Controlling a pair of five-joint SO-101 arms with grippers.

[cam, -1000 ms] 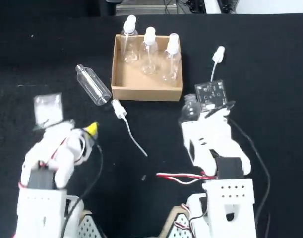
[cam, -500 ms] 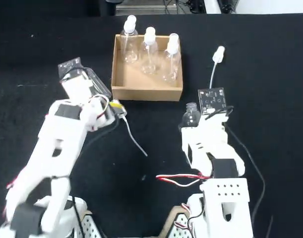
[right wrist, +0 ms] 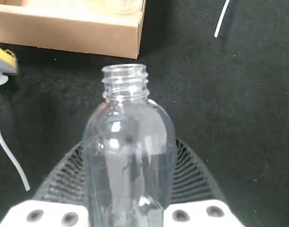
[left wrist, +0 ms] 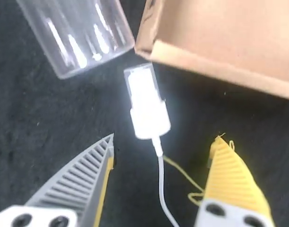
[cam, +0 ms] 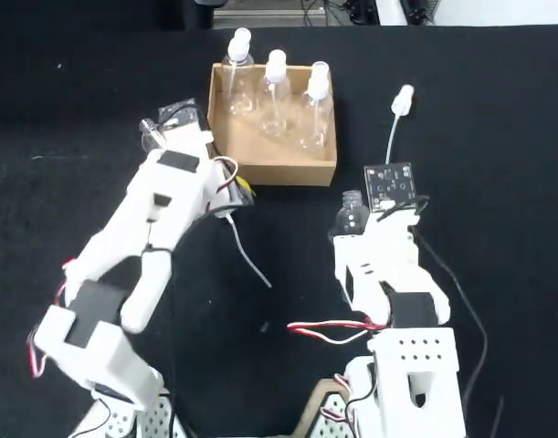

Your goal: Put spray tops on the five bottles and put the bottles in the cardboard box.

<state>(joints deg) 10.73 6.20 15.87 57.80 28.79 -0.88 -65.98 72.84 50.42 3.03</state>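
Left of the cardboard box (cam: 269, 172), an uncapped bottle (left wrist: 75, 33) lies on its side on the black table (cam: 498, 137). At the box's front left corner the left gripper (left wrist: 164, 144) hangs low with its jaws apart. A spray top (left wrist: 146, 106) lies just beyond their tips, unclamped, its thin tube running between them. Three capped bottles (cam: 277, 91) stand inside the box. Off the box's front right corner the right gripper (cam: 356, 233) is clamped on an upright open-necked bottle (right wrist: 127, 142) — a second spray top (cam: 402, 99) lies right of the box.
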